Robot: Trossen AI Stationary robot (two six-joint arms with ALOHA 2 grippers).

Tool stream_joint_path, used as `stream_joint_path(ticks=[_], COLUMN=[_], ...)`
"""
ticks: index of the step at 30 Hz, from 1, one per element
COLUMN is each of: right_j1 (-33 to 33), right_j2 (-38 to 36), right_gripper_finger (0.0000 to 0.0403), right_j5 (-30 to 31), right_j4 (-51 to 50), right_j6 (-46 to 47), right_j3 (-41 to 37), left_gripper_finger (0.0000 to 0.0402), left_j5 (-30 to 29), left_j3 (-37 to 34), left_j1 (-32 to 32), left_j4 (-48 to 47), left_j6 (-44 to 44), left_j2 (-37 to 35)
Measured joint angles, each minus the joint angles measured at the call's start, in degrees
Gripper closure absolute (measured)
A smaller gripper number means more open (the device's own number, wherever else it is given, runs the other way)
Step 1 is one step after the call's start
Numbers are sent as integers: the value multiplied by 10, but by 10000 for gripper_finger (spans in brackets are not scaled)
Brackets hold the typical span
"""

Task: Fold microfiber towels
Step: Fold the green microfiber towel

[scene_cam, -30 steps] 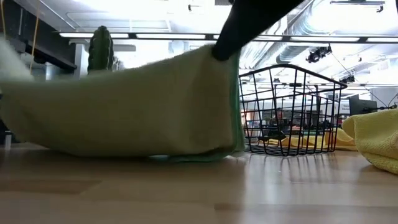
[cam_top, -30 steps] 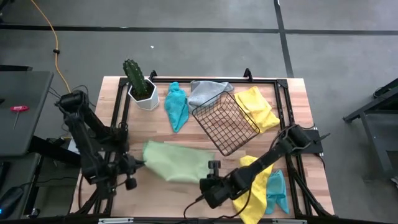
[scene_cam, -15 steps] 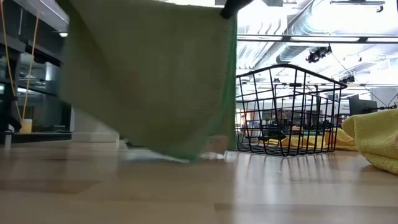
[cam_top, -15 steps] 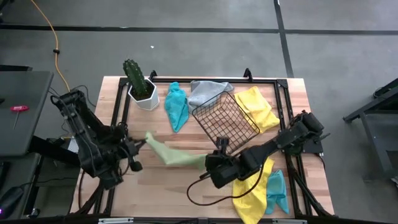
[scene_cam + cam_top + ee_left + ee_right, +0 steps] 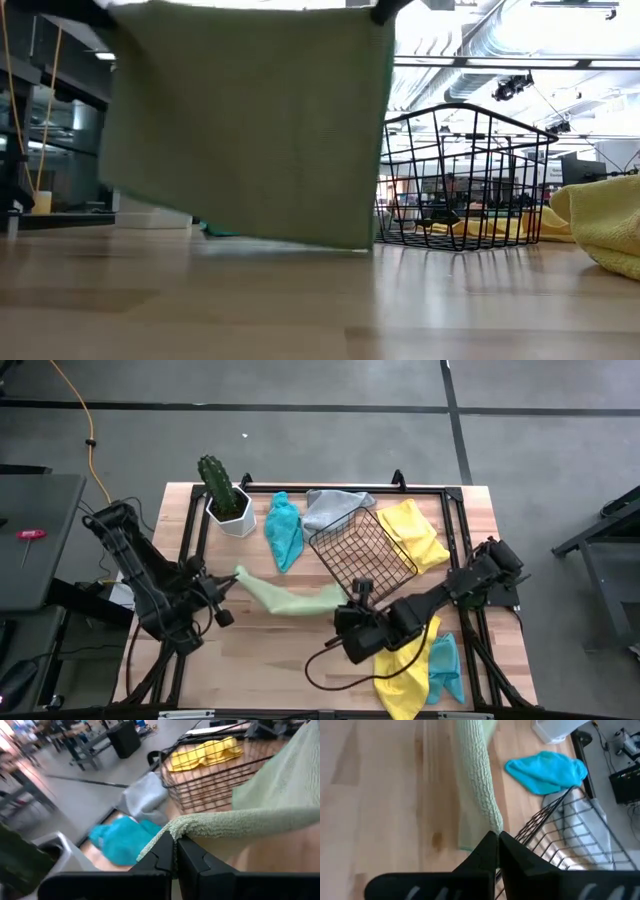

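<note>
A light green towel (image 5: pixel 287 600) hangs stretched between my two grippers over the middle of the table. In the low view it is a flat sheet (image 5: pixel 245 120) whose lower edge (image 5: pixel 290 240) is close to the tabletop. My left gripper (image 5: pixel 230 582) is shut on the towel's left top corner. My right gripper (image 5: pixel 350 598) is shut on its right top corner, just in front of the black wire basket (image 5: pixel 362 558). A teal towel (image 5: pixel 284 530), a grey towel (image 5: pixel 335 506) and a yellow towel (image 5: pixel 415 535) lie bunched along the far side. My left gripper pinches the towel's top edge at its left corner (image 5: pixel 181 829) between its two shut fingers. The top edge runs taut from there toward the other gripper, and the cloth hangs below. My right gripper pinches the top edge at the right corner (image 5: pixel 490 822) between its two shut fingers. The cloth runs away from the fingers in a taut band and hangs below.
A cactus in a white pot (image 5: pixel 226 498) stands at the far left. A second yellow towel (image 5: pixel 405 660) and a second teal towel (image 5: pixel 446 666) lie under my right arm at the near right. Bare wood (image 5: pixel 270 650) lies at the near middle.
Both grippers have gone up and toward the table's far edge, still shut on the green towel. The towel, which lay spread with its near edge raised, has been lifted into a hanging sheet with its top edge drawn taut between them.
</note>
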Motion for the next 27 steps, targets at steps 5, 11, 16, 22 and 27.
stream_joint_path(ticks=[5, 11, 16, 22, 27], right_j1=[24, 38, 41, 42, 29], right_j2=[0, 0, 0, 3, -2], right_gripper_finger=[403, 403, 403, 403, 403], right_j5=[1, 5, 8, 3, 1], right_j4=[-31, -43, -31, 18, 19], right_j6=[56, 89, 95, 56, 29], right_j3=[0, 0, 0, 0, 0], left_gripper_finger=[402, 402, 402, 402, 402], left_j5=[32, 101, 144, 161, 157], left_j3=[-10, -10, -10, -6, 21], left_j1=[-44, -95, -132, -160, -157], left_j4=[15, 20, 20, 5, -30], left_j6=[-54, -71, -89, -121, -125], left_j2=[6, 31, 68, 113, 106])
